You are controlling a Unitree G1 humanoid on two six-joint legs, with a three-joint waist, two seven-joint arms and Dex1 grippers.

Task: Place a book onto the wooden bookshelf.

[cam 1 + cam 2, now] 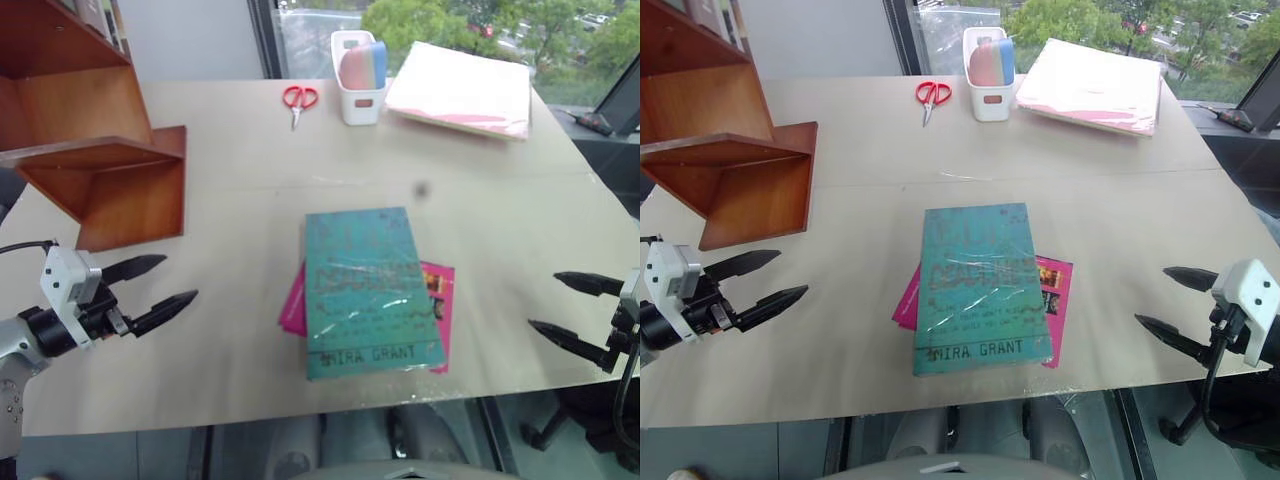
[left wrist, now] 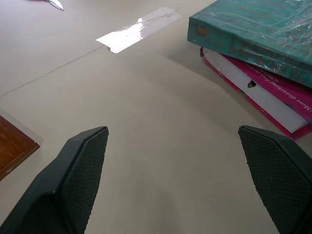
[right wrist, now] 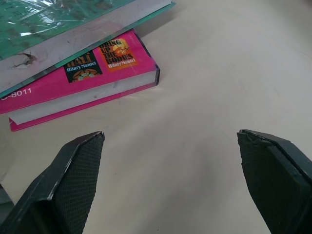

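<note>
So here's where I'm at: my left gripper [image 1: 165,284] sits at the lower left of the frame and my right gripper [image 1: 567,308] at the lower right, both spread wide with nothing in them. I've got them flanking the pile on purpose, I reckon, so either one can come in from its side.

The book [image 1: 366,290] is the teal one lying flat in the lower middle of the frame, stacked on top of a pink book [image 1: 438,300] that pokes out underneath. That overhang should give my fingers an edge to get under.

The wooden bookshelf [image 1: 92,150] is at the upper left, well apart from the pile, so the left gripper looks like the natural carrier.
</note>
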